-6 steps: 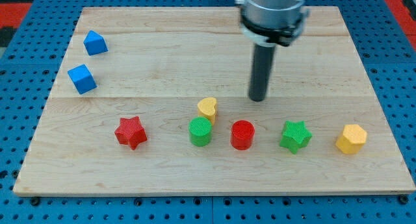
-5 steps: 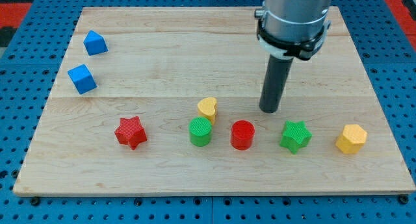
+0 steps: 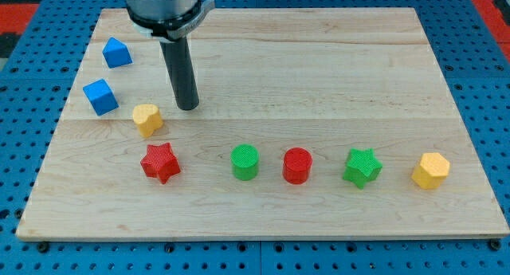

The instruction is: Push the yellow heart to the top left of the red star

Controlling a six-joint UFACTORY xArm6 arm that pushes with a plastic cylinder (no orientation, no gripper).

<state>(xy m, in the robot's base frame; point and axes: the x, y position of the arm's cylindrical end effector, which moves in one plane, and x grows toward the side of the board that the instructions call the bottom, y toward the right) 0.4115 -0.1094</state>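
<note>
Here yellow heart (image 3: 147, 118) sits above-left of red star (image 3: 160, 162).

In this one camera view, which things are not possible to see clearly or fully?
- The arm above my tip: cut off by the view's top edge, only the grey collar shows.
- The yellow heart: its heart outline is hard to make out from this angle; it sits to the upper left of the red star.
- Far sides of all blocks: hidden, as there is only one view.
</note>
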